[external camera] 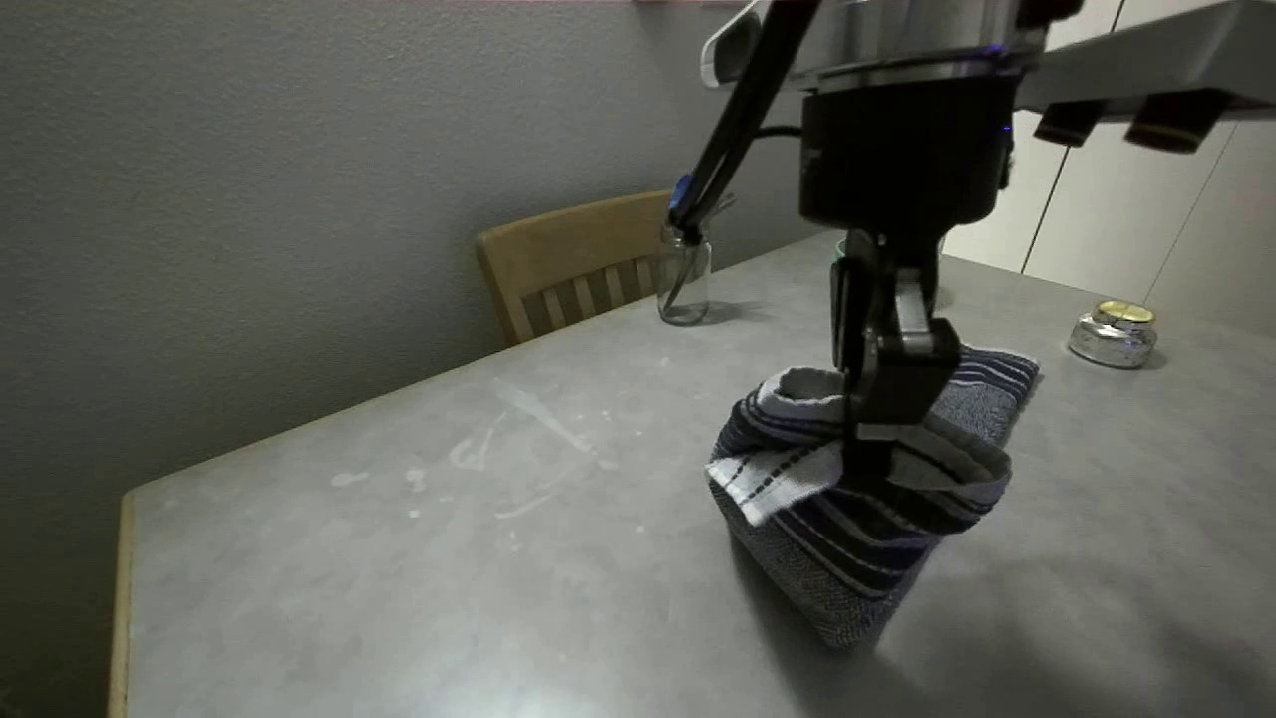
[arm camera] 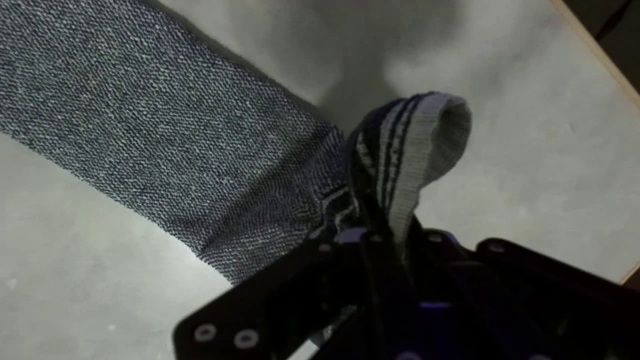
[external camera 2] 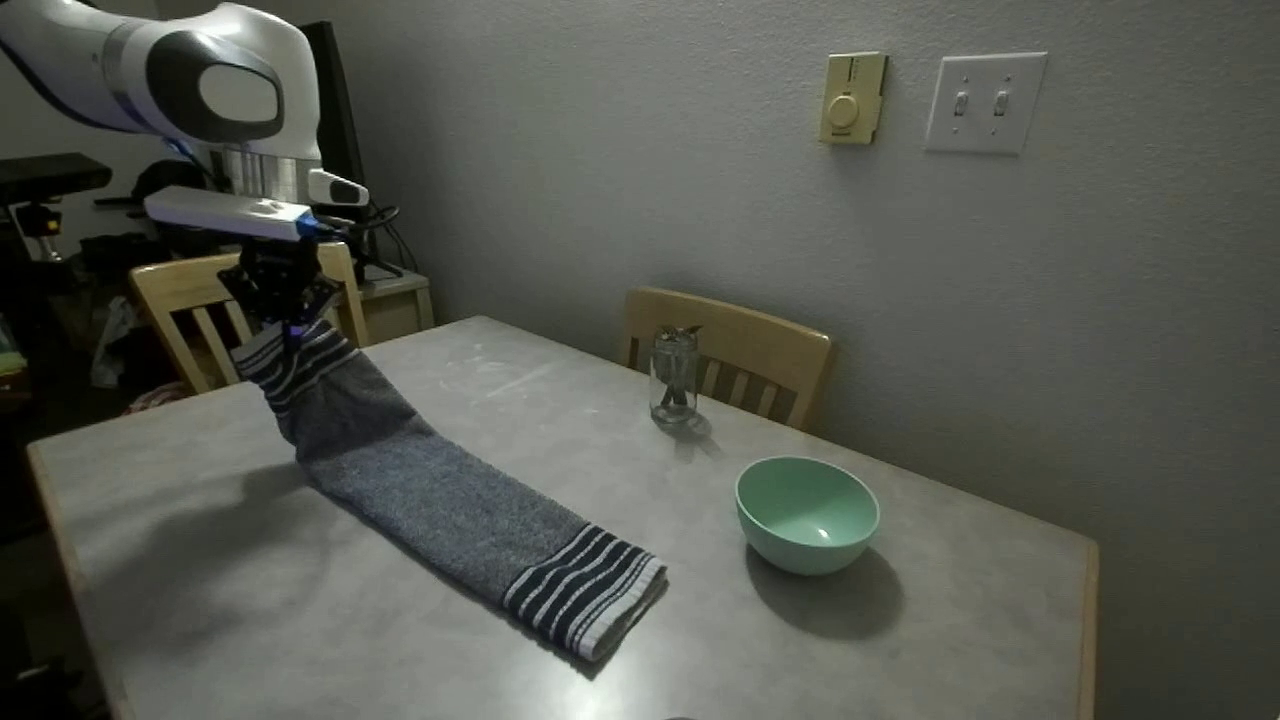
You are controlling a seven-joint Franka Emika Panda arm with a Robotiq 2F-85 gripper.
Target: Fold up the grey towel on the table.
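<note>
The grey towel shows in both exterior views (external camera: 832, 593) (external camera 2: 450, 500) and in the wrist view (arm camera: 150, 115). My gripper (external camera: 872, 449) is shut on its near striped end. It shows in an exterior view (external camera 2: 292, 335) and the wrist view (arm camera: 400, 235) too. The held end is raised and bunched, with loose folds curling out on both sides of the fingers. The rest of the towel lies long and flat on the table (external camera: 449, 568), its far striped end (external camera 2: 590, 590) resting on the tabletop. The cloth between the fingertips is mostly hidden.
A glass jar with utensils (external camera 2: 673, 385) stands near the wall-side edge. A green bowl (external camera 2: 805, 515) stands beyond the towel's far end. A silver jar with a gold top (external camera: 1115, 336) is also on the table. Wooden chairs (external camera 2: 735, 345) (external camera 2: 200, 290) stand at the edges.
</note>
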